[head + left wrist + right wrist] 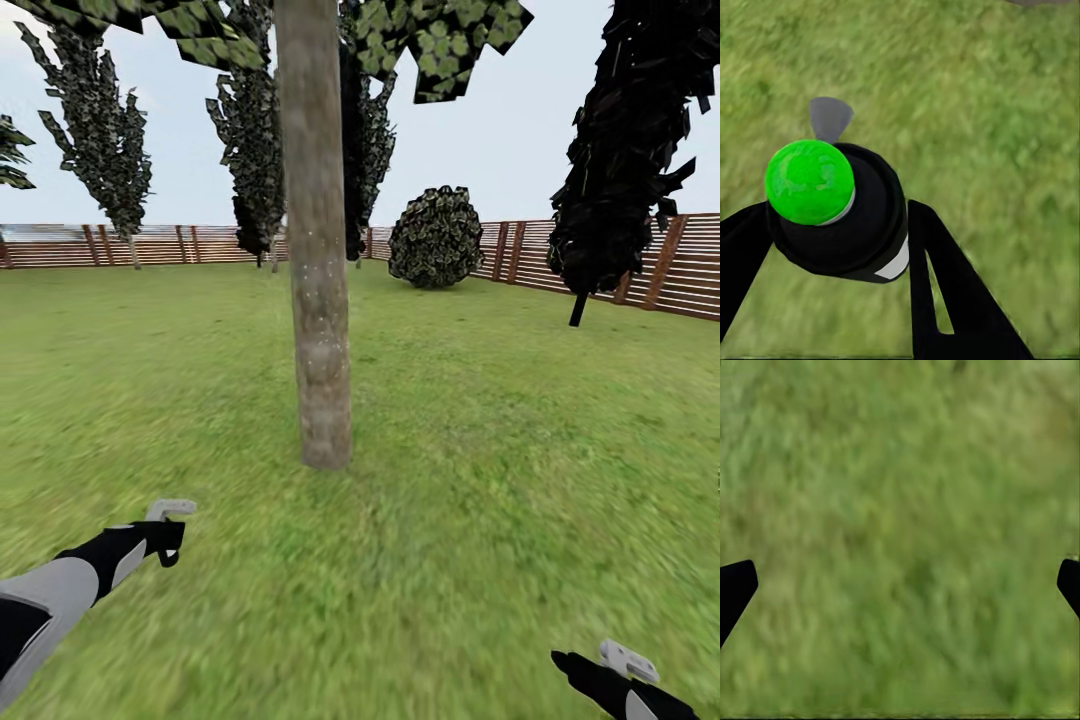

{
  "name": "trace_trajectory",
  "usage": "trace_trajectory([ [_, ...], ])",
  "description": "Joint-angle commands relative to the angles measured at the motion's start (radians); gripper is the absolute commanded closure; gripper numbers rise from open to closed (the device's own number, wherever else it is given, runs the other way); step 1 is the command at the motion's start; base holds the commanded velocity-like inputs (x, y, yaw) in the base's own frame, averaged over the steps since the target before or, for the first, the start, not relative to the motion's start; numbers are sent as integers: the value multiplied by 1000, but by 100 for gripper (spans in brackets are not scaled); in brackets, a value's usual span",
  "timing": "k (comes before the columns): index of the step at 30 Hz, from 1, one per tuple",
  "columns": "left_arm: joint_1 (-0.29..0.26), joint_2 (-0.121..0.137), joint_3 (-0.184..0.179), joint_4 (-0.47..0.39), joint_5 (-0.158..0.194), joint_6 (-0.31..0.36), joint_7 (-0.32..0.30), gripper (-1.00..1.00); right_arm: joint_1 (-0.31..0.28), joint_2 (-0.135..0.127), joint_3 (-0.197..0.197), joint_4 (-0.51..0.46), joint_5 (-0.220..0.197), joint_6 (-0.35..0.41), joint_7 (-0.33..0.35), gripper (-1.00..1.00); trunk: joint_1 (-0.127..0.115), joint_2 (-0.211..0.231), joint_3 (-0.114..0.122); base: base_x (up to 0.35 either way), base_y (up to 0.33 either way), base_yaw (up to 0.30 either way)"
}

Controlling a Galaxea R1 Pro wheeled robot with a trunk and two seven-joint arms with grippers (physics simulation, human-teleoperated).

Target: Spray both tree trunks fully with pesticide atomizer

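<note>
Pesticide atomizer [844, 225] sits clamped between the two black fingers [945, 292] of the left gripper [832, 247], seen from the left wrist camera end-on: a dark round body with a bright green dome cap [810, 181] on top and a grey nozzle tab [830, 118] poking out beyond it. A corner of a white label patch [895, 264] shows on the bottle's side, but no writing or brand can be read on it. What the bottle holds cannot be seen.

From the head camera, the left arm reaches in at the near left over the lawn [500, 480], and the left gripper [165, 535] carries the atomizer [168, 510]. The trunk stands in the middle distance, slightly left of centre, well apart from the gripper; its pale mottled bark rises straight to blocky green leaves [440, 40].

The right gripper [625, 672] sits at the near right edge, low over the grass. In the right wrist camera its black fingertips [735, 589] stand far apart at either side with blurred grass between them and nothing held.

Far off, a brown slatted wooden fence [690, 265] bounds the lawn. A round bush [436, 238] sits before it, with dark column-shaped trees [630, 140] to the right and left.
</note>
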State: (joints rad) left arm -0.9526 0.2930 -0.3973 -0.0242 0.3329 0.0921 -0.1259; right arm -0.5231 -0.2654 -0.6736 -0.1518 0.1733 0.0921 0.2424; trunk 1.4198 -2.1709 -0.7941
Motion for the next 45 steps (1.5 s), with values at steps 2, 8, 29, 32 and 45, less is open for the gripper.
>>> trace_trajectory([
  [2, 0, 0, 0, 0, 1, 0, 0, 100, 0, 0, -1, 0, 0, 0, 0, -100, 0, 0, 0, -287, 201, 0],
  [8, 0, -2, 0, 0, 1, 0, 0, 100, 0, 0, -1, -2, 0, 1, 0, -100, 0, 0, 0, -196, 144, 1],
  [29, 0, -37, 0, 1, 2, 5, 0, 100, 0, 0, -1, -3, 0, 0, 0, -100, 0, 0, -1, -3, 2, 219],
  [32, 0, -39, -1, 1, 3, 7, 0, 100, 0, 0, -1, -3, 0, 0, 0, -100, 0, 0, -1, 0, 0, 273],
  [45, 1, -54, 0, 1, 5, 9, 0, 100, 0, 0, -1, -3, 1, 0, 0, -100, 0, 0, -4, 0, 0, 273],
])
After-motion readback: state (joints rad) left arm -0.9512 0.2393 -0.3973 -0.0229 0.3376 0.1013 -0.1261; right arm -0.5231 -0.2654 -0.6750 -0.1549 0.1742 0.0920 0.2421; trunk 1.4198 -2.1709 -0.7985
